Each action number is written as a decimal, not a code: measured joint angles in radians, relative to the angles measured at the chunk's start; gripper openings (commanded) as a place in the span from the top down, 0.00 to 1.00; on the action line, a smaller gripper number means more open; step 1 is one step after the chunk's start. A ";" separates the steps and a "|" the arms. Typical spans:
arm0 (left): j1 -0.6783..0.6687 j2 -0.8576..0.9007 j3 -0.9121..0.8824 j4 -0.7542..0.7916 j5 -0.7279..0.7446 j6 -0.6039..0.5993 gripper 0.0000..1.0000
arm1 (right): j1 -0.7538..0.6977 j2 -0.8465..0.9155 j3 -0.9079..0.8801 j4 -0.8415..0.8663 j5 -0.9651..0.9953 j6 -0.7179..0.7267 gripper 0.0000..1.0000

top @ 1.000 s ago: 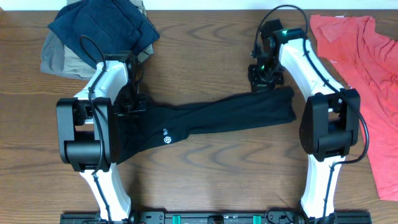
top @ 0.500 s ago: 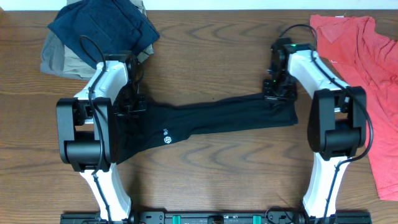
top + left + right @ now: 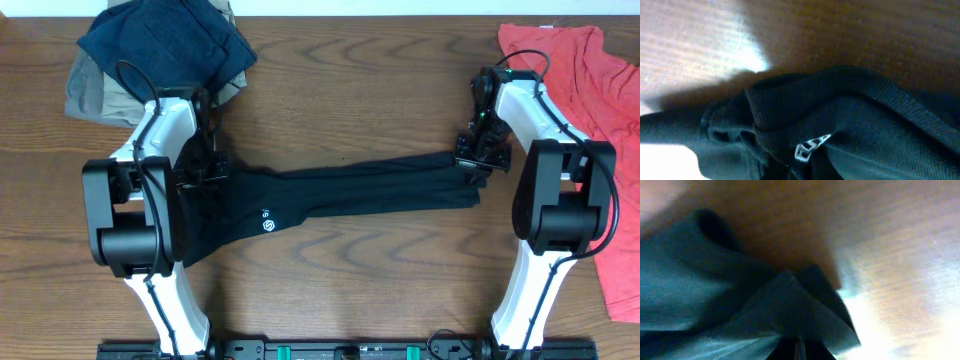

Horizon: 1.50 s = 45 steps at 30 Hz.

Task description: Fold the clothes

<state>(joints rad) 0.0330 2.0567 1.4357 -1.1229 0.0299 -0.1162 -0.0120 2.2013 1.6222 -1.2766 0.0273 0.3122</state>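
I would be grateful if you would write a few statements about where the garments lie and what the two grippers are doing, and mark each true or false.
1. The black garment stretches between the left gripper and the right gripper. True.
2. The coral-red shirt lies on the robot's left side. False: the coral-red shirt lies at the right edge, beside the right arm.
3. The navy garment lies on top of the khaki garment. True.
4. The right gripper is open over bare wood. False: it is shut on the black garment's end.
5. The white round logo sits nearer the left gripper. True.
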 measured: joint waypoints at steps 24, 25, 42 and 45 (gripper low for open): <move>0.012 -0.308 0.000 -0.074 -0.018 -0.015 0.30 | 0.006 -0.259 0.065 -0.067 0.051 0.032 0.16; 0.012 -0.308 0.000 -0.074 -0.012 -0.015 0.30 | 0.009 -0.257 0.065 -0.063 0.039 0.027 0.20; -0.208 -0.308 -0.106 0.100 0.306 0.025 0.93 | 0.280 -0.257 -0.090 0.212 -0.093 0.009 0.70; -0.288 -0.308 -0.167 0.187 0.312 -0.010 0.94 | 0.313 -0.257 -0.131 0.256 -0.108 0.029 0.71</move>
<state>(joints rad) -0.2550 1.7485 1.2686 -0.9363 0.3420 -0.1265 0.3012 1.9442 1.4910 -1.0210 -0.0811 0.3412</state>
